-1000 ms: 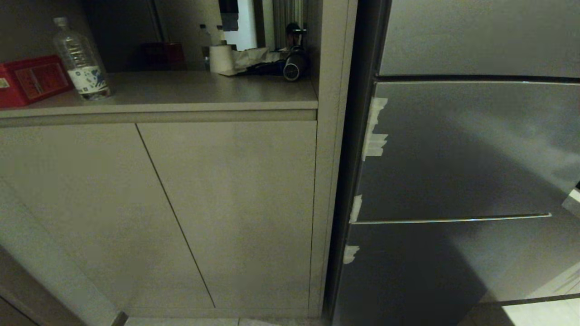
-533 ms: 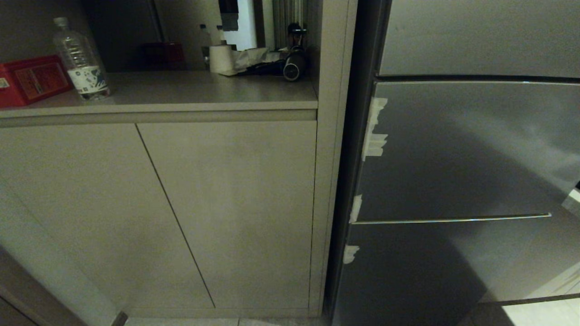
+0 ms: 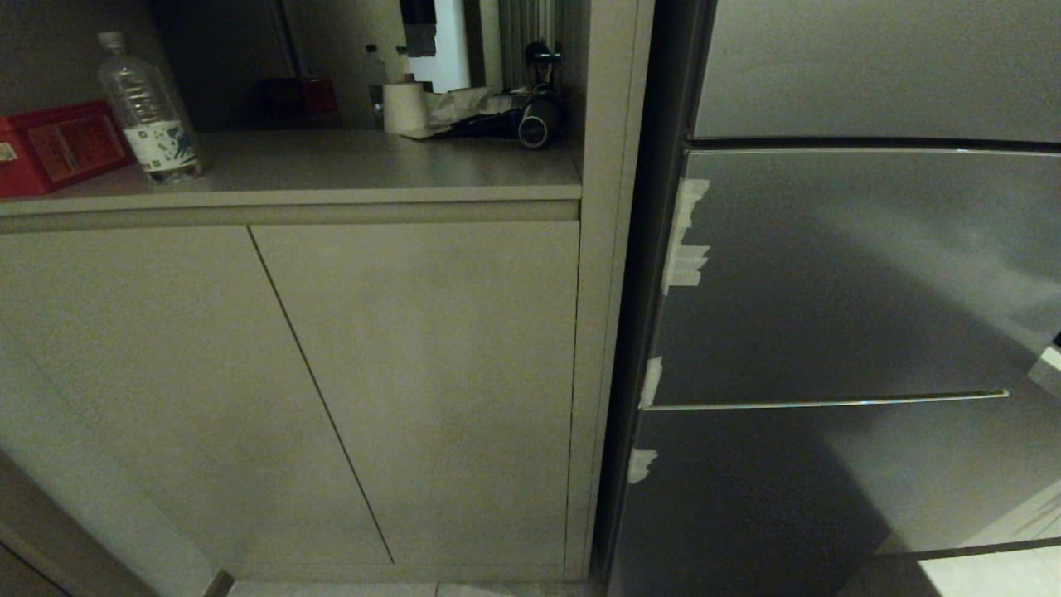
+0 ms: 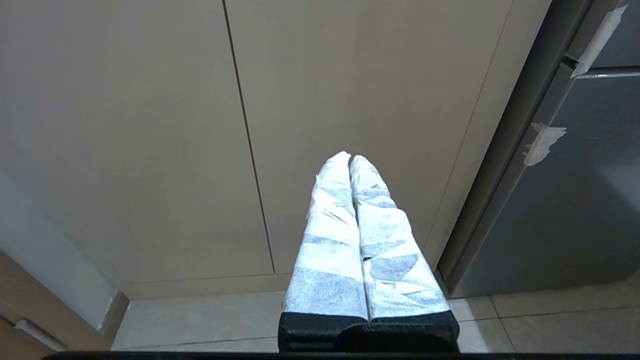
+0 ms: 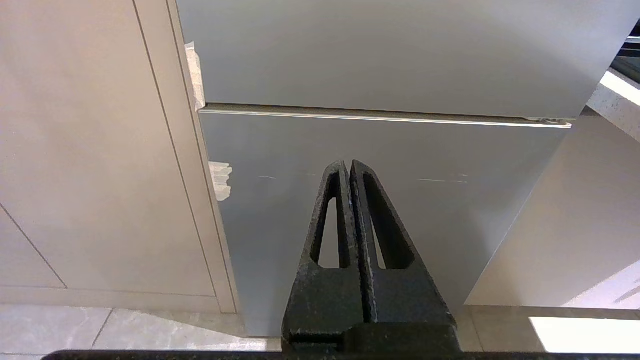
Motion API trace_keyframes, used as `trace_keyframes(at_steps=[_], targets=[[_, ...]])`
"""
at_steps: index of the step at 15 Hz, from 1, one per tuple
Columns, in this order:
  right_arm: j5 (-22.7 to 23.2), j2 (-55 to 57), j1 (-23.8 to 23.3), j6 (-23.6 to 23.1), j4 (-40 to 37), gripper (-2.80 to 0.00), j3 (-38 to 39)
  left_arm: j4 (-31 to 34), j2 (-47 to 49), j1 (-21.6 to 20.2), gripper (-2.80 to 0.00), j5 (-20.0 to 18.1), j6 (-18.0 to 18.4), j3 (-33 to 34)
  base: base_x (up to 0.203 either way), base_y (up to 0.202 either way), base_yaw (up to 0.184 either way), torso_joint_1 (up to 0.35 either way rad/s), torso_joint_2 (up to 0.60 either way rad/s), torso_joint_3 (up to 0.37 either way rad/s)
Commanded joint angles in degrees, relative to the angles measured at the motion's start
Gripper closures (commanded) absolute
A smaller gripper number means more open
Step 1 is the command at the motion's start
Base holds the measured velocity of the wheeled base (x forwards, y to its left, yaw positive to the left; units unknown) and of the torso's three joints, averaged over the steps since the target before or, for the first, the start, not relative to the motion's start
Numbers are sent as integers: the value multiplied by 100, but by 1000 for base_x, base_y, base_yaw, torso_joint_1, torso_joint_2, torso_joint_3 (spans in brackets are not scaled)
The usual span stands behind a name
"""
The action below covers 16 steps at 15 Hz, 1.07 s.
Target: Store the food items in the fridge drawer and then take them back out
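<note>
The grey fridge [image 3: 854, 282] stands shut beside beige cabinet doors [image 3: 290, 390], tape scraps [image 3: 686, 236] along its edge; drawer and food are hidden. The paper-wrapped left gripper [image 4: 350, 157] and black right gripper [image 5: 348, 164] hang closed, empty.

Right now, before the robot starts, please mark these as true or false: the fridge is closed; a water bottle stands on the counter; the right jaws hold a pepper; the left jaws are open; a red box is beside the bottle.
1. The fridge is closed. True.
2. A water bottle stands on the counter. True.
3. The right gripper holds a pepper. False: its jaws are shut on nothing, and no food is in view.
4. The left gripper is open. False: its wrapped jaws are pressed together.
5. A red box is beside the bottle. True.
</note>
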State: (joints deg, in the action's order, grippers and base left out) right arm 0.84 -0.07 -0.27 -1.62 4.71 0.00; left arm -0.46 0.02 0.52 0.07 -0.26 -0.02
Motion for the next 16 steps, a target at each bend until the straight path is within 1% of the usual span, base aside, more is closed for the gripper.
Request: trace_keyframes(at_steps=[1,16], targets=[[4,7,0,-5,4,0,176,2,-11,0,0,1,-18,2,0,0,0,0,0,0],[4,7,0,-14,4,0,176,-7,-7,0,0,1,-18,2,0,0,0,0,0,0]])
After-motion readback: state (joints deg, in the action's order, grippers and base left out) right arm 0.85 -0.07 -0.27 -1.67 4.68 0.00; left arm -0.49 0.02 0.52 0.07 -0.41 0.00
